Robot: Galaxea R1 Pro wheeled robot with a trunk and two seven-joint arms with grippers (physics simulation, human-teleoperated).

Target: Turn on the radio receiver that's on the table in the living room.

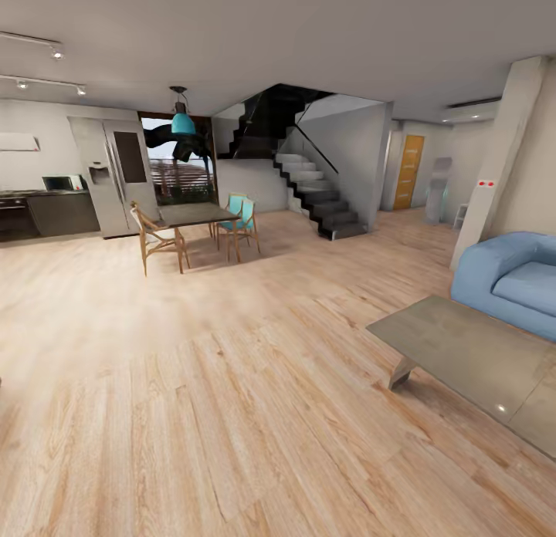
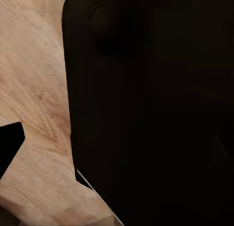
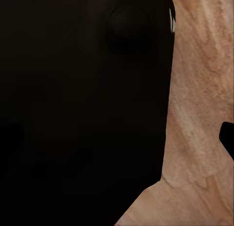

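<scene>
Table (image 1: 455,344) runs lengthwise beside sofa (image 1: 513,278); long axis diagonal.

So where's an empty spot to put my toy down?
The part of the coffee table in the head view is bare, glossy grey, beside the blue sofa. The wide wood floor between it and the dining table is open too. It is crowded around that dining table, ringed by chairs.

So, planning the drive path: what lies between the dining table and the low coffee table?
In the head view, bare wood floor separates the dining table from the coffee table.
</scene>
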